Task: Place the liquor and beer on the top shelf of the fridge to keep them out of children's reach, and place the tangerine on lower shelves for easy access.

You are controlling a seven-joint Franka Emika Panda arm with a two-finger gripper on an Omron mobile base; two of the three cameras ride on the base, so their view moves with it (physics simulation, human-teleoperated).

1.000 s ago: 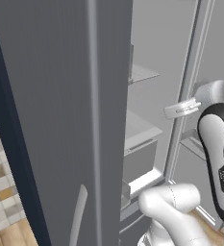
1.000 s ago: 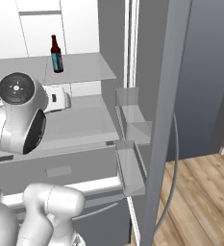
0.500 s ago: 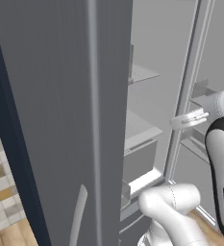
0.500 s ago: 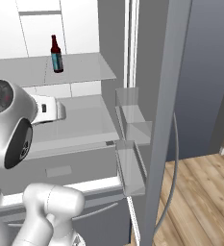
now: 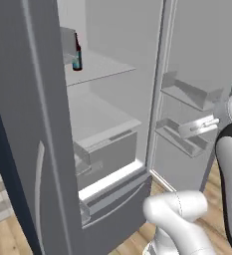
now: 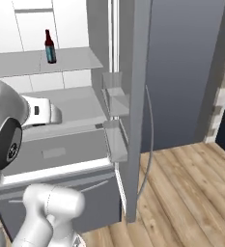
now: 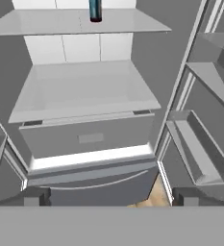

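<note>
One bottle, the beer, stands upright on the top shelf of the fridge, dark brown with a slim neck and a blue label. In the right base view it sits about midway between the back and front edges of that shelf, a little right of the shelf's middle; in the left base view it shows just past the edge of the open left door, near the left of the shelf's visible part; in the hand view its blue-labelled lower part stands near the shelf's middle. It is well apart from the shelf's front edge.

Both fridge doors stand open. Below the top shelf lie the lower shelves, a wide pale grey panel with a drawer front under it; the panel's surface is bare in the hand view. The right door carries clear door bins, stacked one above another along its inner face, and these look bare too.

The end effector hangs in front of the fridge opening, high, about level with the top shelf and facing inward. Its two dark fingertips stand wide apart at the bottom corners of the hand view, with nothing between them. It touches no shelf and no bottle. In the right base view the white arm reaches across in front of the lower shelves, and wooden floor lies to the right of the fridge.
</note>
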